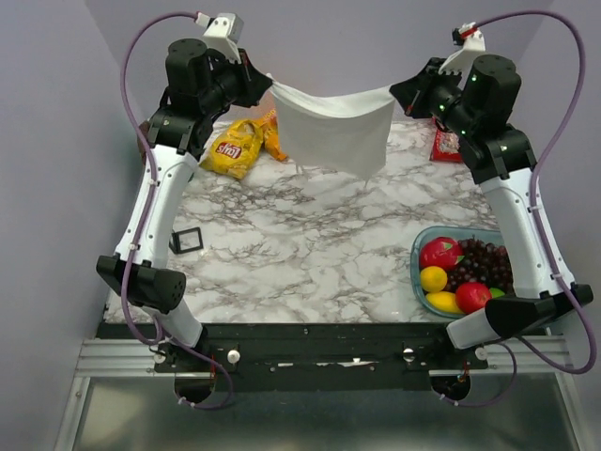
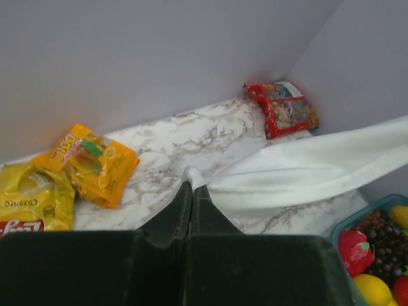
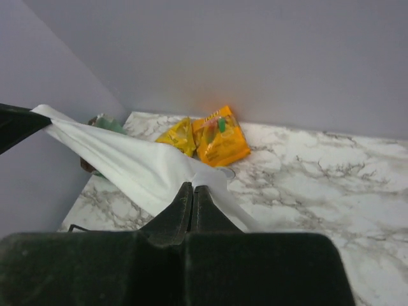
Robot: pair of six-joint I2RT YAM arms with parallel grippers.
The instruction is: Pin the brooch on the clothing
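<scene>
The clothing (image 1: 333, 132) is a white cloth stretched in the air between my two grippers above the back of the table, with its lower part hanging down. My left gripper (image 1: 270, 86) is shut on the cloth's left corner; the left wrist view shows its tips (image 2: 191, 185) pinching a bunched corner of the cloth (image 2: 306, 172). My right gripper (image 1: 394, 92) is shut on the right corner; the right wrist view shows its tips (image 3: 193, 187) closed on the cloth (image 3: 127, 162). A small round disc, likely the brooch, shows beside the orange bag in the right wrist view.
A yellow chip bag (image 1: 233, 148) and an orange snack bag (image 1: 272, 136) lie at the back left, partly behind the cloth. A red packet (image 1: 444, 146) lies at the back right. A blue tub (image 1: 418, 246) of fruit stands front right. A small black square frame (image 1: 186, 241) lies at the left.
</scene>
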